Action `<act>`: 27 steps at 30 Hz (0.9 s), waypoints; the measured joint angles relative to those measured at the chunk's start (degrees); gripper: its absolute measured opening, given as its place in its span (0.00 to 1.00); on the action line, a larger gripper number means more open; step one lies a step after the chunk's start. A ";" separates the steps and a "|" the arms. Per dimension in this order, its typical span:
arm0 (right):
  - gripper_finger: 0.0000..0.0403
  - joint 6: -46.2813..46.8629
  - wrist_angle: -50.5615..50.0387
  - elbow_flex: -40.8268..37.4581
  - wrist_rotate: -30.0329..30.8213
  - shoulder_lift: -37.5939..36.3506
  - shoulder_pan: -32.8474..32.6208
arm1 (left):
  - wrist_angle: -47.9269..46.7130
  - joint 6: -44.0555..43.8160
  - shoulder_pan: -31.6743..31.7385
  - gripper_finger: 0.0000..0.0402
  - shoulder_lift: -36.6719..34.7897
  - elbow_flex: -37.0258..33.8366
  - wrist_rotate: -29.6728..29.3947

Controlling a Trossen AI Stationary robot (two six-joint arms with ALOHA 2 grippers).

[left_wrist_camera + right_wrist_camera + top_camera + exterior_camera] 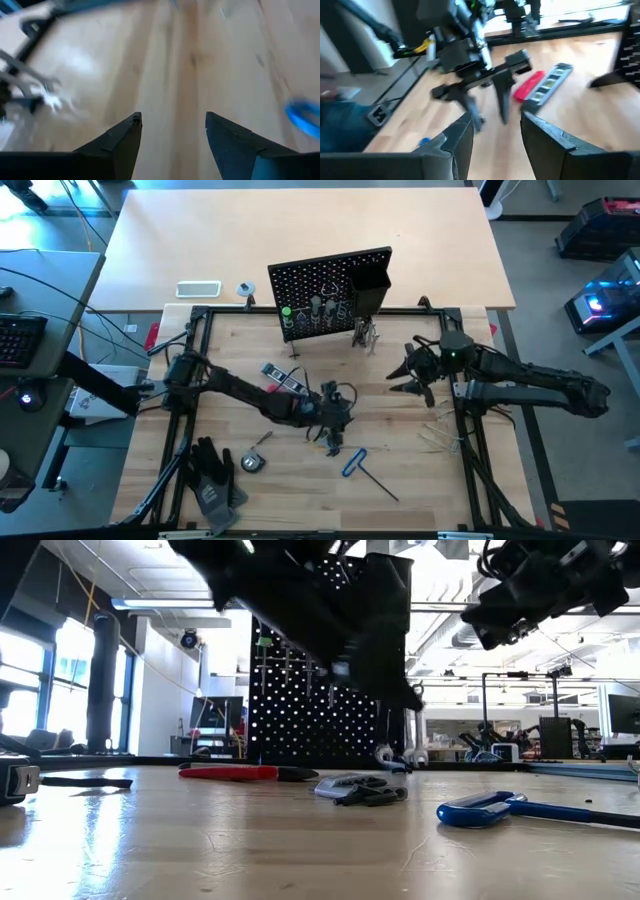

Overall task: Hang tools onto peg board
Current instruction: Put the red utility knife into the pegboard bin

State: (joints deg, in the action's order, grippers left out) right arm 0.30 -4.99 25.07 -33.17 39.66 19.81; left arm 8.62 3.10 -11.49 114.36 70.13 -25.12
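Pliers (333,442) in front of peg board

We record a black perforated peg board (330,290), a blue-handled hex key (354,462) and black gloves (212,477) on pale wood.

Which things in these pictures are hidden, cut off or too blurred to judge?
- Low view: the left arm hides much of the peg board.
- High view: the tools on the peg board are too small to name.
- Left wrist view: motion blur smears the wrenches; the blue-handled hex key is cut off by the edge.
- Right wrist view: the left gripper is blurred.
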 joint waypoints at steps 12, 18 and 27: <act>0.39 11.25 14.77 -9.21 11.24 1.75 -18.84 | -17.16 -3.49 -8.75 0.53 -6.73 -5.38 0.30; 0.39 15.44 32.30 -14.90 22.74 9.00 -29.78 | -5.36 -4.67 -10.95 0.53 -10.25 -16.31 6.32; 0.39 16.17 46.71 -12.88 35.50 25.56 -40.26 | -2.99 -12.48 -13.54 0.53 -14.47 -25.10 4.91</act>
State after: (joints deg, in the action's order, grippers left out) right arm 16.47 41.72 12.20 2.33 65.22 -20.45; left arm 5.63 -9.39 -25.03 99.89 45.02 -20.20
